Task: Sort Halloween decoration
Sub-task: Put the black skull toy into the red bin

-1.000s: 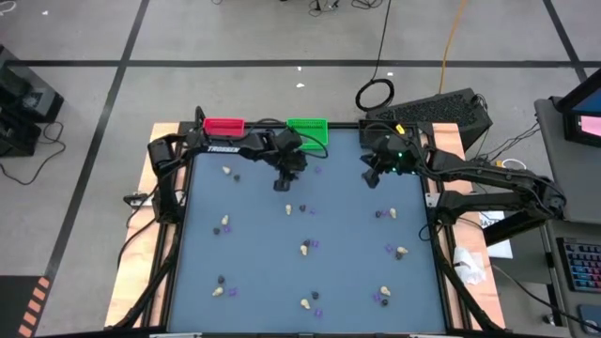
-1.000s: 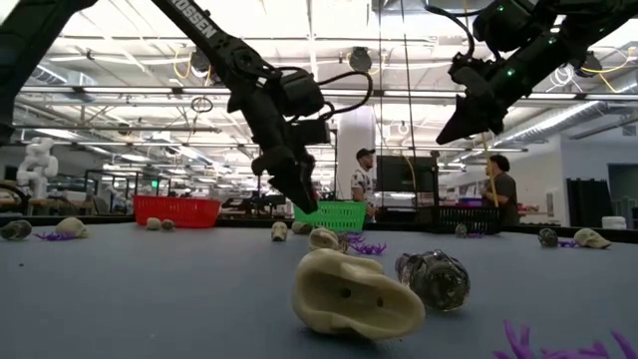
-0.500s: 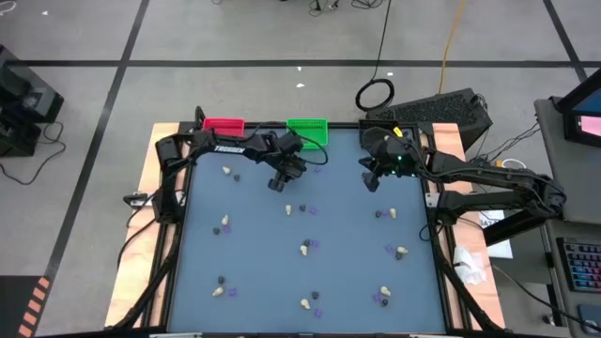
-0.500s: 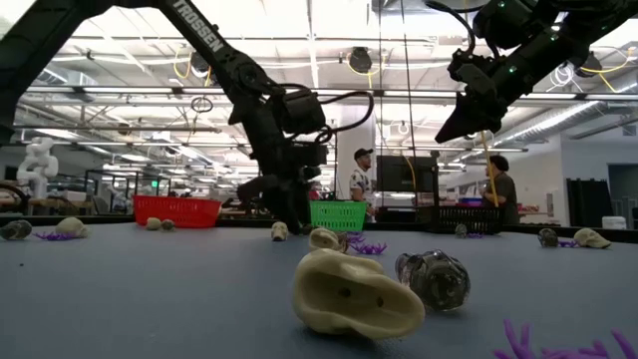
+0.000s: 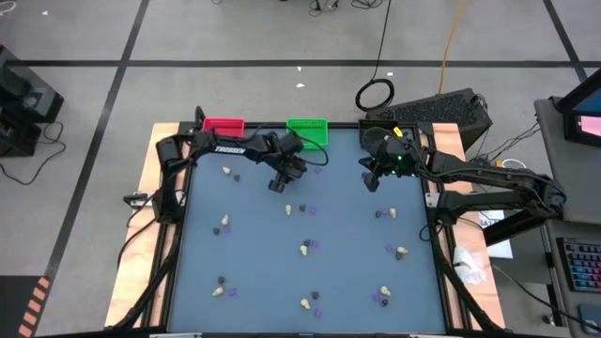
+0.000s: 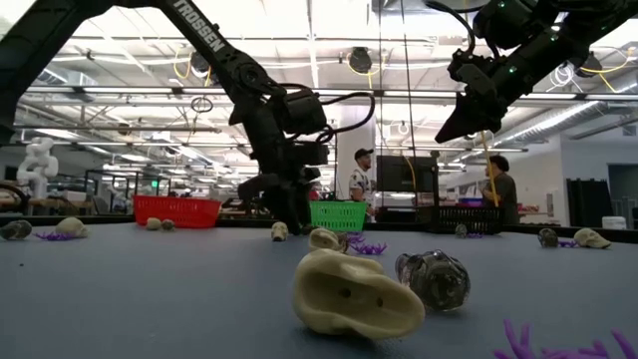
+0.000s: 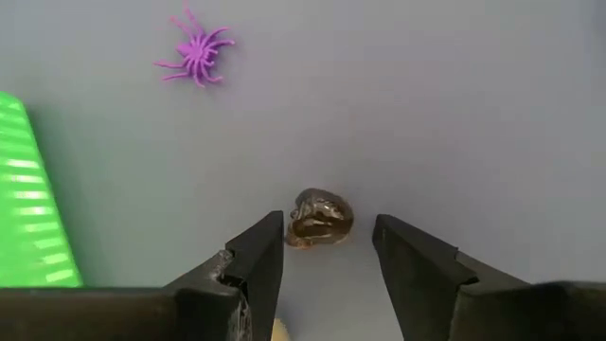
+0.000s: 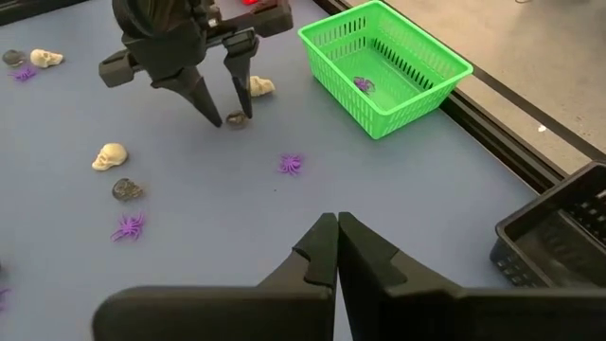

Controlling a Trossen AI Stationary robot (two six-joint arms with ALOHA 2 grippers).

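While a small dark skull (image 7: 320, 218) lies on the blue surface (image 5: 347, 253) right between my left fingertips, my left jaws (image 7: 327, 248) stand spread on either side of it, lowered to the surface and not yet closed on it. A cream skull (image 8: 260, 85) sits just behind those jaws, toward the bins. A purple spider (image 7: 196, 51) lies a little beyond my left fingertips, and the green bin (image 8: 386, 62) stands close beside them at the far edge of the surface. That green bin holds one purple spider (image 8: 364, 84) on its floor. The red bin (image 5: 223, 125) stands farther along the same edge, on the other side of my left arm; I cannot tell what it holds. A black bin (image 8: 559, 234) sits at the surface's corner just beside my right jaws (image 8: 338, 248).

My right jaws are clenched on nothing, hanging above the surface near that far right corner, well apart from the dark skull. Between my two jaws lies the purple spider (image 8: 291, 164) near my left fingertips. Out past my left jaws more cream skulls (image 8: 110, 156), dark skulls (image 8: 127, 189) and purple spiders (image 8: 128, 225) lie scattered in small clusters over the rest of the surface, well away from both jaws. Two people (image 6: 498, 189) stand in the room beyond the surface.
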